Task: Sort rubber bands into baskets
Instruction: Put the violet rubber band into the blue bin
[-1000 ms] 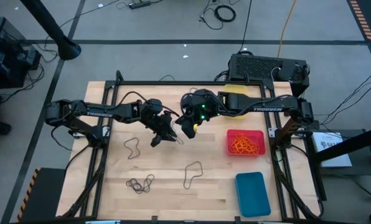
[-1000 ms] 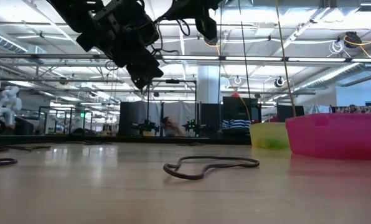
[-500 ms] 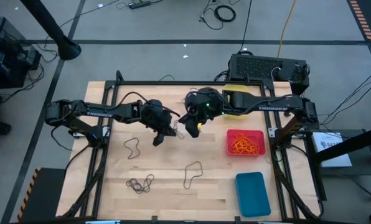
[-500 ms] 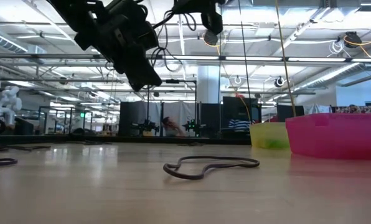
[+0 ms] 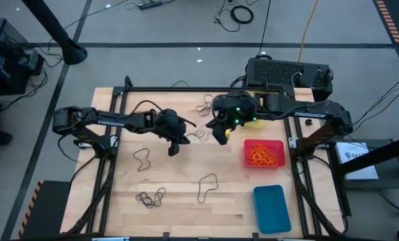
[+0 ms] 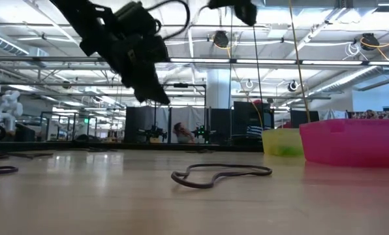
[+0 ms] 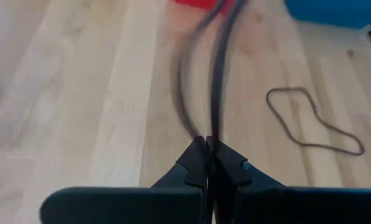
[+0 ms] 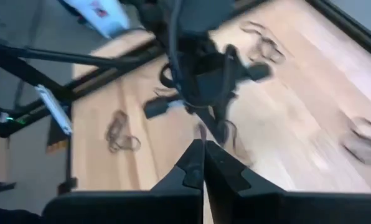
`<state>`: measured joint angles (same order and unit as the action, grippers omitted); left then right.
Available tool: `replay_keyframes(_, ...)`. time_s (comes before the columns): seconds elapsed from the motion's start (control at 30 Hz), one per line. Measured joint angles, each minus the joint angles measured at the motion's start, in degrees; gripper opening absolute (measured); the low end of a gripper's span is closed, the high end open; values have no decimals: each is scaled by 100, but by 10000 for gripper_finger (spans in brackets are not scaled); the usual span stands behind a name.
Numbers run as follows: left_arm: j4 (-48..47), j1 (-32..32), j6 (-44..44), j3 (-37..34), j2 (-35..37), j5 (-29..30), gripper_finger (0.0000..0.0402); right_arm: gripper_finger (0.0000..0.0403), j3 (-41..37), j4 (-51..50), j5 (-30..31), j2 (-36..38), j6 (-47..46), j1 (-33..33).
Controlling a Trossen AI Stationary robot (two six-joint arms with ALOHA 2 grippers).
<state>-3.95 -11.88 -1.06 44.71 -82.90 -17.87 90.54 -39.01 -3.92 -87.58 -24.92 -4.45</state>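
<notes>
Left gripper (image 5: 173, 148) has just gone from partly open to fully together; the left wrist view shows its jaws clamped on a dark rubber band (image 7: 213, 74) that runs taut and motion-blurred away from the tips toward the top of that frame. Right gripper (image 5: 221, 136) has its jaws together throughout and has shifted right in the high view, now nearer the yellow basket (image 5: 254, 121), which the arm mostly covers; it holds the same band. My read: the band now sits with both arms, so next comes carrying it to a basket, but which one isn't shown. Both grippers hang above the wood table (image 5: 179, 181), centre of the high frame, upper left and top centre in the low view. Loose dark bands: one loop (image 5: 207, 187) lower centre, a cluster (image 5: 150, 197) lower left, one (image 5: 142, 158) left of centre, and a few (image 5: 204, 106) at the upper edge. The red basket (image 5: 264, 153) at right holds a tangle of orange bands; the blue basket (image 5: 272, 208) at lower right looks empty. All bands are thin, limp, irregular loops.
</notes>
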Motion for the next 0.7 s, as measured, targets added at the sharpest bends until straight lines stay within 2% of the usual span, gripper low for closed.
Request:
replay_keyframes(0.27,-26,137,-88,-4,-581,-172,7,0,0,-1607,78,435,-739,271)
replay_keyframes(0.43,16,322,-158,-4,-727,-202,7,0,0,-2648,-106,649,-1560,884)
replay_keyframes(0.7,435,342,-163,-4,-736,-154,6,0,0,-2934,-542,743,-3393,2248)
